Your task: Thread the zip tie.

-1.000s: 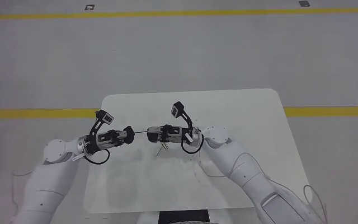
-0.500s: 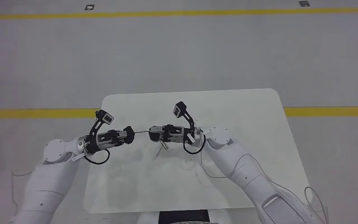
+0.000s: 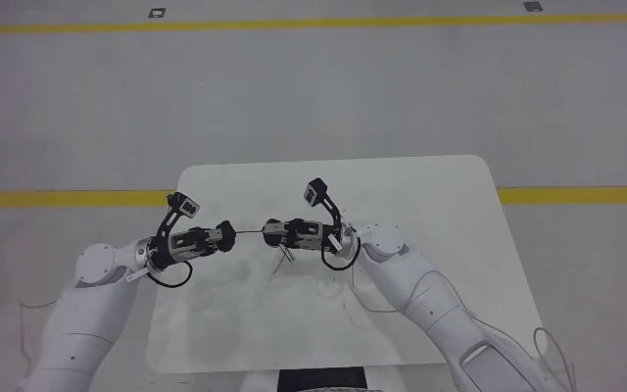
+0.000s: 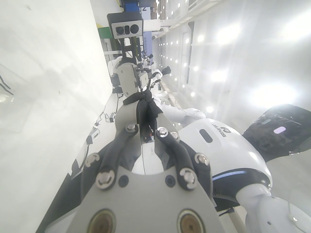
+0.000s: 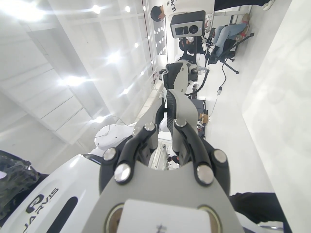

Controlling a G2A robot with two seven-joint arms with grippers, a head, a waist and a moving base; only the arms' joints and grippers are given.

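A thin black zip tie spans the short gap between my two grippers, held above the white table. My left gripper is shut on one end. In the left wrist view its fingertips pinch together, and the tie runs on toward the other arm. My right gripper faces it from the right and is shut on the other end. In the right wrist view the right gripper has its fingers pressed close, and the tie itself is hard to make out.
A few loose black ties lie on the table just below the right gripper. A clear plastic sheet lies on the table beside them. The table's rounded edges are well away from the right gripper, but the left one reaches in over the left edge.
The right gripper has drifted slightly to the right, away from the left one, widening the gap the tie spans. The left arm has stayed put.
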